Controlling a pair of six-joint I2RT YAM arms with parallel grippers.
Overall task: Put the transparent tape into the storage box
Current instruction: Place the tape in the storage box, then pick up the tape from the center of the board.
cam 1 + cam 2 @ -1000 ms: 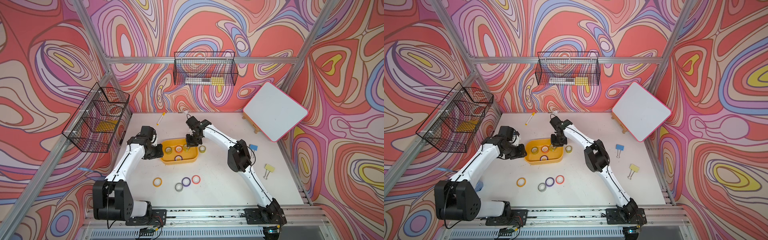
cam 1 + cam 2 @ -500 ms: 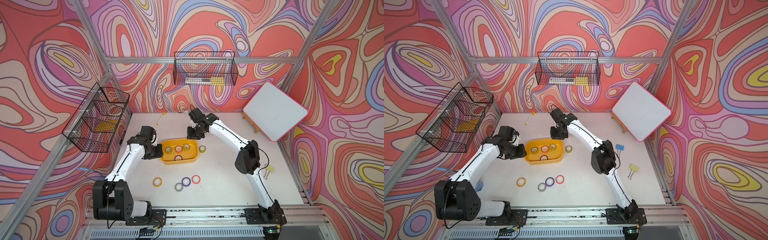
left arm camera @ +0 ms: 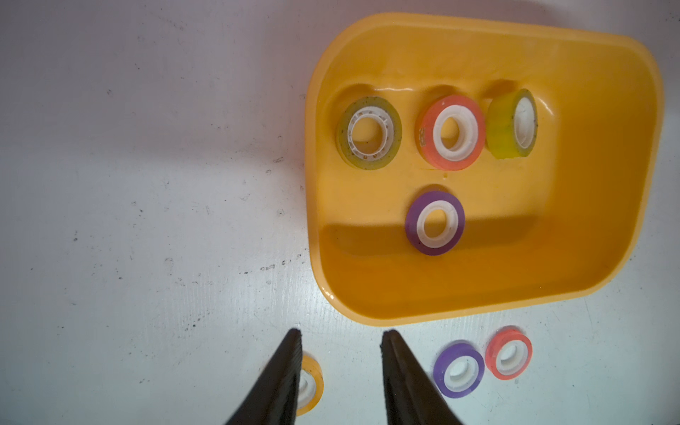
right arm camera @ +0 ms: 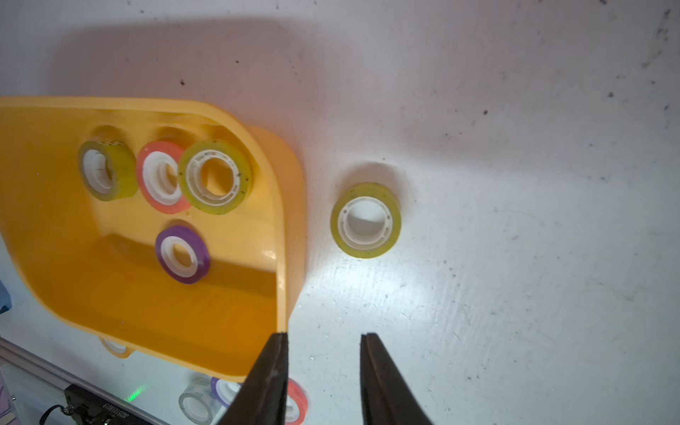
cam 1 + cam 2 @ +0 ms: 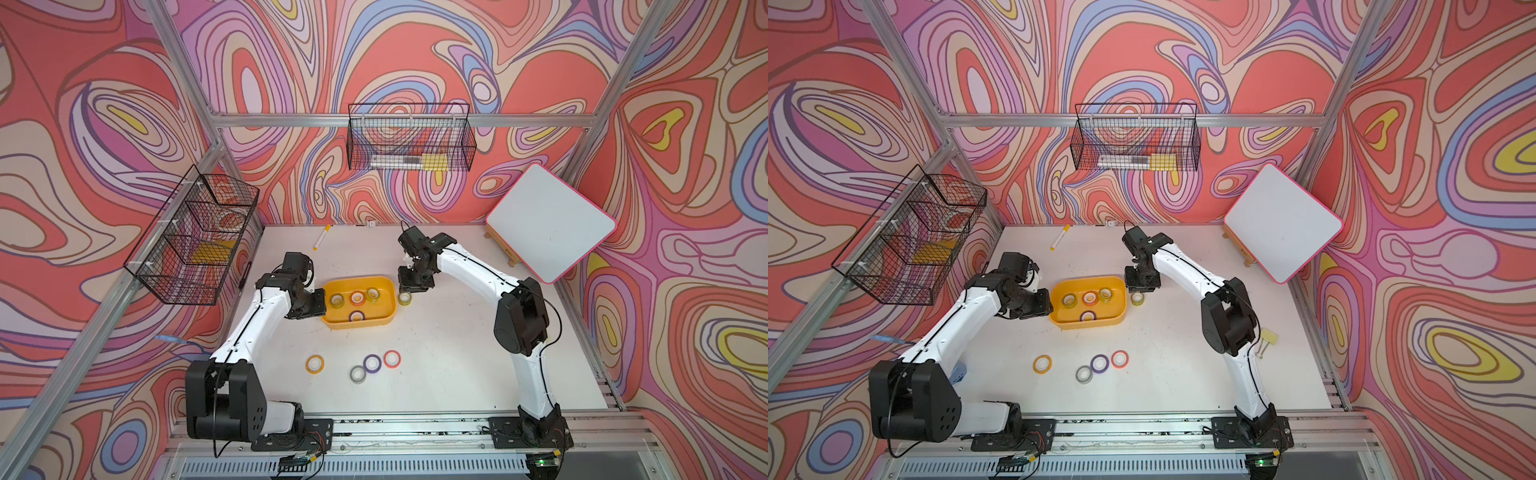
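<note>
Right gripper (image 5: 412, 288) of mine hangs with its jaws spread and nothing between them, close to the centre in both top views, over the white tabletop (image 5: 436, 353) past the right end of the shallow yellow-orange plastic storage box (image 5: 359, 325). A second ago it was low over that end of the box; since then it has lifted, backed out and widened its jaws. One yellowish roll of transparent tape (image 4: 365, 220) lies flat on the table, just beside the box's right wall and close under this gripper. Inside the box a flat transparent roll (image 3: 369, 133) and a transparent roll tipped on its edge (image 3: 511, 124) flank a coral-orange tape roll (image 3: 452, 133), with a purple tape roll (image 3: 435, 222) nearer the front wall. My left gripper (image 3: 340, 333) has not moved: jaws parted, empty, at the box's left end.
</note>
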